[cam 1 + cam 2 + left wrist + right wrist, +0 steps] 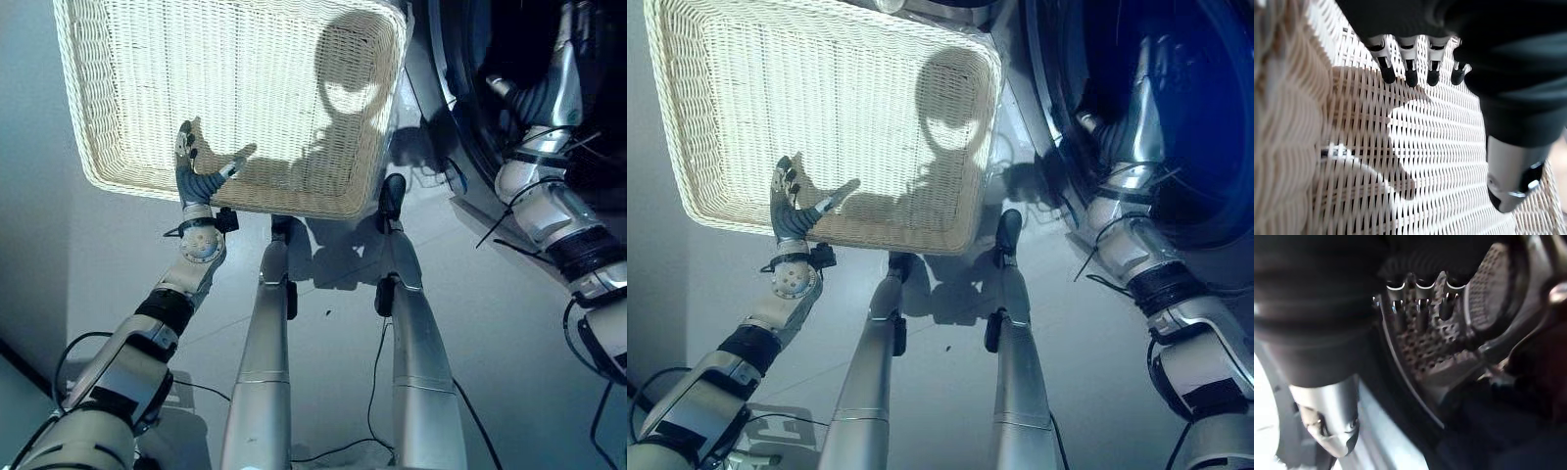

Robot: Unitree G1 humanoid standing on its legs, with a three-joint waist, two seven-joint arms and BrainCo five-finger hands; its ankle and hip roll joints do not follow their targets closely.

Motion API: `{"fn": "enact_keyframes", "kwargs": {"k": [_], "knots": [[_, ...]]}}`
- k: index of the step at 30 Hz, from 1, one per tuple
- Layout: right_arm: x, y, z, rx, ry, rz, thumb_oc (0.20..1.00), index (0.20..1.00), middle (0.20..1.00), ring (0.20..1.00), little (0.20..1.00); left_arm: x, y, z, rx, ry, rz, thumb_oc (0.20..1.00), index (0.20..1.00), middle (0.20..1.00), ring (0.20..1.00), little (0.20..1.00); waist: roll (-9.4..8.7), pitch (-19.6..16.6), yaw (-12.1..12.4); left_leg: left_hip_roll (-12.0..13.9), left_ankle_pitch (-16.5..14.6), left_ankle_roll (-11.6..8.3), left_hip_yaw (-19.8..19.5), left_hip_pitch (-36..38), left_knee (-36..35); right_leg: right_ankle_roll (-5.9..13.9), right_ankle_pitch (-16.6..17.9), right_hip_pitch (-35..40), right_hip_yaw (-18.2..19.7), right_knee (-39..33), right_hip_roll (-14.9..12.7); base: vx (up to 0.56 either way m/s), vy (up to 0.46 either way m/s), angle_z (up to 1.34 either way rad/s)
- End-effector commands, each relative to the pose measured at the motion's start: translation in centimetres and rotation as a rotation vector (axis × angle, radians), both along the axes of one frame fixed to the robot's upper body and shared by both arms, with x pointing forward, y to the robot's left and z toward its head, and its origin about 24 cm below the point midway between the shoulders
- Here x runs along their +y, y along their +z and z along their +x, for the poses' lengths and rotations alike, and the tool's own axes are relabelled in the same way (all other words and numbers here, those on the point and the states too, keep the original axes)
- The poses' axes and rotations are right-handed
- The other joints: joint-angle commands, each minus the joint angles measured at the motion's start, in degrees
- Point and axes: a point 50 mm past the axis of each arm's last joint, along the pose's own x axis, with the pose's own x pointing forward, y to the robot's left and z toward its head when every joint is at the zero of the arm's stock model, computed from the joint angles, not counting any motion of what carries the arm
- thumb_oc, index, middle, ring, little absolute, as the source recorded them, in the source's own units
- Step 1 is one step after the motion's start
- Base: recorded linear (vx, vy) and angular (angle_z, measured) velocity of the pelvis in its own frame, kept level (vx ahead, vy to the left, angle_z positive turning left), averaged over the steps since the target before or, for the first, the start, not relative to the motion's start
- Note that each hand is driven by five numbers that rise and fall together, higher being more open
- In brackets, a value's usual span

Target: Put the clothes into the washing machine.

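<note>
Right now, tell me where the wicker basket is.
The wicker basket sits raised above the floor ahead to the robot's left, beside the washing machine; the left hand is at its near rim.

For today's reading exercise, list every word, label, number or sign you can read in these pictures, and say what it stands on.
None: no readable text stands on anything here.
Wicker basket: plain weave, no label.
Washing machine drum: perforated metal, no markings.
Left robot hand and right robot hand: no print legible.
</note>
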Motion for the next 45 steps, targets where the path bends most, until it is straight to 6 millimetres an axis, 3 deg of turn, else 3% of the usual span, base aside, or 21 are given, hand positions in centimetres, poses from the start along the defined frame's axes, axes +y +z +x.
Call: {"fn": "enact_keyframes", "kwargs": {"k": [1,13,16,18,22,24,29,34,36,40,42,44,45], "knots": [[1.2,0.4,-0.9,-0.049,0.078,-0.098,1.000,1.000,1.000,1.000,1.000,-0.8,0.6,-0.2,-0.059,-0.006,0.000,1.000,1.000,1.000,1.000,1.000,2.22,-0.8,-1.1,-6.1,1.8,6.09,3.3,2.1,-4.3,4.05,-5.6,2.4,-6.6,5.2,6.0,0.00,0.000,0.00],[4.0,-4.2,-1.2,0.101,0.271,-0.173,1.000,1.000,1.000,1.000,1.000,-1.8,0.0,-0.3,-0.048,-0.005,0.021,1.000,1.000,1.000,1.000,1.000,1.84,-0.8,-2.3,-5.9,2.0,6.00,4.5,1.7,-4.0,4.05,-5.2,1.7,-5.9,5.4,6.3,0.00,0.000,0.00],[4.6,-5.3,-1.5,0.144,0.321,-0.190,1.000,1.000,1.000,1.000,1.000,-1.9,-0.6,-0.5,-0.031,-0.006,0.030,1.000,1.000,1.000,1.000,1.000,1.74,-0.8,-2.5,-6.0,2.0,6.05,4.6,2.1,-4.0,4.00,-5.1,2.1,-5.7,5.3,6.4,0.00,0.000,0.00],[5.6,-7.6,-2.2,0.225,0.394,-0.194,1.000,1.000,1.000,1.000,1.000,-2.4,-2.4,-1.1,0.013,-0.004,0.042,1.000,1.000,1.000,1.000,1.000,1.70,-0.8,-2.8,-6.0,2.0,6.23,4.8,3.2,-3.8,3.71,-5.2,3.0,-5.3,5.6,6.8,0.00,0.000,0.00],[5.8,-8.4,-2.5,0.249,0.413,-0.192,1.000,1.000,1.000,1.000,1.000,-2.4,-3.1,-1.4,0.026,-0.002,0.042,1.000,1.000,1.000,1.000,1.000,1.71,-0.8,-2.9,-6.0,1.9,6.29,4.9,3.8,-3.6,3.64,-5.3,3.5,-5.2,5.7,6.9,0.00,0.000,0.00],[6.2,-12.6,-3.6,0.364,0.478,-0.145,1.000,1.000,1.000,1.000,1.000,-2.2,-6.0,-2.5,0.110,0.001,0.037,1.000,1.000,1.000,1.000,1.000,1.78,-0.8,-3.2,-6.0,1.1,6.91,5.5,8.7,-3.9,3.44,-5.9,7.8,-4.6,5.6,7.2,-0.05,0.051,-0.01],[5.9,-16.0,-4.4,0.477,0.497,-0.079,1.000,1.000,1.000,1.000,1.000,-1.2,-9.1,-3.7,0.228,0.000,0.053,1.000,1.000,1.000,1.000,1.000,2.14,-0.8,-3.0,-5.8,0.3,7.08,6.1,15.9,-5.4,3.43,-6.5,14.3,-4.6,4.8,6.6,-0.06,0.036,-0.06],[3.6,-20.6,-6.0,0.689,0.486,0.089,1.000,1.000,1.000,1.000,1.000,0.4,-13.9,-6.5,0.412,-0.010,0.094,1.000,1.000,1.000,1.000,1.000,2.26,-0.8,-2.1,-4.6,-0.3,6.68,6.1,29.4,-9.2,3.93,-8.0,26.7,-4.6,2.6,5.1,-0.04,0.025,-0.02],[3.0,-21.8,-6.4,0.748,0.482,0.148,1.000,1.000,1.000,1.000,1.000,0.8,-14.8,-7.2,0.451,-0.017,0.106,1.000,1.000,1.000,1.000,1.000,2.16,-0.8,-1.9,-4.3,-0.6,6.53,6.3,32.7,-10.1,4.07,-8.4,29.9,-4.7,1.9,4.7,-0.01,0.009,-0.03],[1.5,-26.4,-7.6,1.008,0.462,0.464,1.000,1.000,1.000,1.000,1.000,2.1,-17.2,-8.8,0.590,-0.040,0.156,1.000,1.000,1.000,1.000,1.000,1.81,-0.8,-1.6,-3.5,-1.4,5.83,6.8,43.7,-13.2,4.28,-10.1,40.8,-4.8,-0.2,3.8,0.03,0.024,0.08],[0.4,-29.9,-9.0,1.199,0.432,0.658,1.000,1.000,1.000,1.000,1.000,2.8,-18.9,-10.2,0.693,-0.057,0.177,1.000,1.000,1.000,1.000,1.000,1.88,-2.7,-1.5,-3.0,-1.3,5.27,7.1,49.3,-15.7,4.15,-10.7,46.5,-5.0,-2.0,3.2,0.10,0.049,0.02],[0.1,-30.7,-9.4,1.239,0.420,0.696,1.000,1.000,1.000,1.000,1.000,3.0,-19.3,-10.6,0.717,-0.060,0.178,1.000,1.000,1.000,1.000,1.000,1.92,-3.3,-1.5,-2.9,-1.3,5.18,7.1,50.2,-16.2,4.14,-10.8,47.5,-5.0,-2.4,3.0,0.11,0.019,0.01],[-1.4,-34.6,-12.2,1.388,0.351,0.922,1.000,1.000,1.000,1.000,1.000,3.6,-21.4,-12.5,0.847,-0.083,0.185,1.000,1.000,1.000,1.000,1.000,2.03,-6.6,-1.2,-2.8,-1.4,4.88,7.2,54.8,-18.4,4.17,-11.0,52.7,-5.3,-4.8,2.6,0.16,0.002,-0.02]]}}
